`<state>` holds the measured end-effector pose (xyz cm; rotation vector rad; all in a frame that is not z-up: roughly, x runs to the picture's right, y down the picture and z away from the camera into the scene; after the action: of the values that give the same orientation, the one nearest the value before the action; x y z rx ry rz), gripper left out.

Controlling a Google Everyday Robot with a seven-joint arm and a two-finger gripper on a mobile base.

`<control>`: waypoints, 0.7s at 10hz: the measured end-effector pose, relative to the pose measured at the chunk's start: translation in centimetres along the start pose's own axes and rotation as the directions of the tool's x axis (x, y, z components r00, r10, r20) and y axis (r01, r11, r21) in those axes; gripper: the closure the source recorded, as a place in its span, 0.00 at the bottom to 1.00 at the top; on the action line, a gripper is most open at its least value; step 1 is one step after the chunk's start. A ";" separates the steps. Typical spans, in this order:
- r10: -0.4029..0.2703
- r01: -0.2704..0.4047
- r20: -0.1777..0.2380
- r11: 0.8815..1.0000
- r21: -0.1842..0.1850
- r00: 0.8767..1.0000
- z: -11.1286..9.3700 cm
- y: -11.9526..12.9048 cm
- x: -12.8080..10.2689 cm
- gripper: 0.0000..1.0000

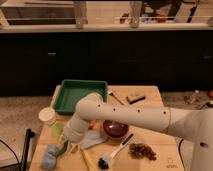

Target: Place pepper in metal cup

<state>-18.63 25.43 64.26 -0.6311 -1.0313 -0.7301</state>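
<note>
My gripper (68, 146) hangs from the white arm low over the left front of the wooden table (155, 115). A thin green piece that looks like the pepper (63, 147) shows right at the gripper; I cannot tell whether it is held or lying on the table. The pale round cup (47, 116) stands upright at the table's left edge, up and to the left of the gripper. The arm hides part of the table behind it.
A green tray (80, 94) sits at the back left and a dark red bowl (116, 130) in the middle. A blue cloth (50, 156) lies by the gripper. A black brush (112, 152), a brown pile (142, 150) and a wooden block (135, 98) lie to the right.
</note>
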 end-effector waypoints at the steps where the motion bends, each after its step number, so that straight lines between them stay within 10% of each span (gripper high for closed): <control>1: 0.007 -0.007 0.009 1.000 0.001 1.000 0.1 0.0 0.3 0.99; 7: 0.030 -0.032 0.091 0.999 0.024 0.995 -0.1 -0.5 1.5 0.99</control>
<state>-18.44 24.68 65.66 -0.6618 -1.1107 -0.6649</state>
